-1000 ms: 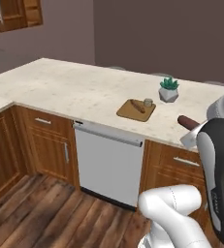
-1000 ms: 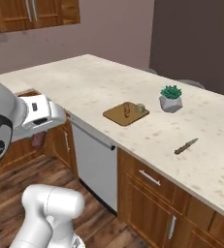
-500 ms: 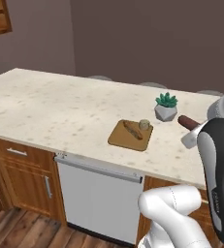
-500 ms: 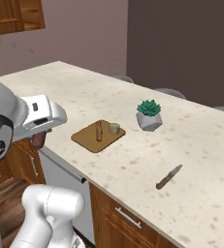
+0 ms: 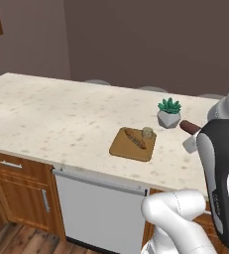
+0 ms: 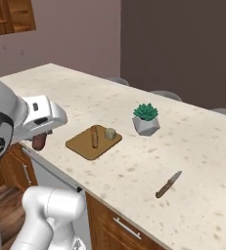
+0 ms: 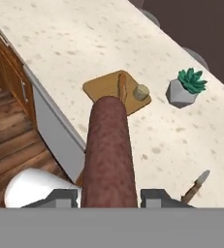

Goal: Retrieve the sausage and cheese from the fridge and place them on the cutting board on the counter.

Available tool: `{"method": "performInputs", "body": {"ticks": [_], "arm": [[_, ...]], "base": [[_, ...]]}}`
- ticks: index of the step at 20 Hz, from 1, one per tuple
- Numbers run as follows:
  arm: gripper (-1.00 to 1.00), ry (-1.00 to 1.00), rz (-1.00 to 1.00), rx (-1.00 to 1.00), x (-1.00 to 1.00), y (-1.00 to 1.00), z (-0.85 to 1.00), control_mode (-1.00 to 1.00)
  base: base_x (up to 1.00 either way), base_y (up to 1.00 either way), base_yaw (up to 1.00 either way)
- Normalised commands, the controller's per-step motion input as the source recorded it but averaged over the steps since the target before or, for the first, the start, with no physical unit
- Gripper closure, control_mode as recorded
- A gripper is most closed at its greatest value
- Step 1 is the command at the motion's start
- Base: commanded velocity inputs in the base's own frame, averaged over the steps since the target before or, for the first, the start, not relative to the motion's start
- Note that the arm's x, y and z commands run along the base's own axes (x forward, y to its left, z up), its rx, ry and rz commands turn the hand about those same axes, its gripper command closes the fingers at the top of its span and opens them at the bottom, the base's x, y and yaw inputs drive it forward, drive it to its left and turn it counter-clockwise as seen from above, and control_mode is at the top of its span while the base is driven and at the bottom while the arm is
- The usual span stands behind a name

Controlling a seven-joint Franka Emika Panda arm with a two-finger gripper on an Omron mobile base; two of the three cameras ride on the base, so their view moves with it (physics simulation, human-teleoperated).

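My gripper (image 7: 108, 196) is shut on the sausage (image 7: 108, 155), a thick dark reddish-brown roll that sticks out ahead of the fingers. From the base it hangs at the arm's end (image 6: 39, 141), off the counter's (image 5: 51, 114) front edge. The brown wooden cutting board (image 5: 121, 148) lies on the counter ahead of the sausage's tip. On the board (image 7: 101, 89) sit the small pale round cheese (image 7: 141, 91) and a slim brown stick-like piece (image 7: 122, 86). The cheese (image 6: 110, 133) is at the board's far right corner. The fridge is out of view.
A potted succulent (image 6: 146, 118) in a white pot stands just behind the board. A knife (image 6: 169, 184) lies on the counter to the right. A white dishwasher front (image 5: 96, 208) and wooden cabinets sit under the counter.
The whole picture has shifted as the base drove closer to the counter; the board now sits nearer and more central. The gripper stays shut on the sausage.
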Motion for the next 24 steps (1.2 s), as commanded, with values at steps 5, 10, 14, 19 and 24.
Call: {"method": "performInputs", "body": {"ticks": [5, 10, 14, 19, 24], "arm": [[1.0, 0.31, 0.12, -0.11, 0.93, 0.39, -0.4, -1.0], [1.0, 0.2, 0.21, -0.05, 0.99, 0.22, -0.17, -1.0], [1.0, 0.11, 0.18, -0.02, 1.0, 0.25, -0.29, -1.0], [1.0, 0.07, 0.03, -0.02, 0.95, 0.19, -0.53, -1.0], [1.0, 0.05, -0.13, 0.0, 0.88, 0.0, -0.56, -1.0]], "base": [[0.0, 0.0, 0.0], [0.0, 0.0, 0.0], [0.0, 0.0, 0.0], [0.0, 0.0, 0.0], [0.0, 0.0, 0.0]]}}
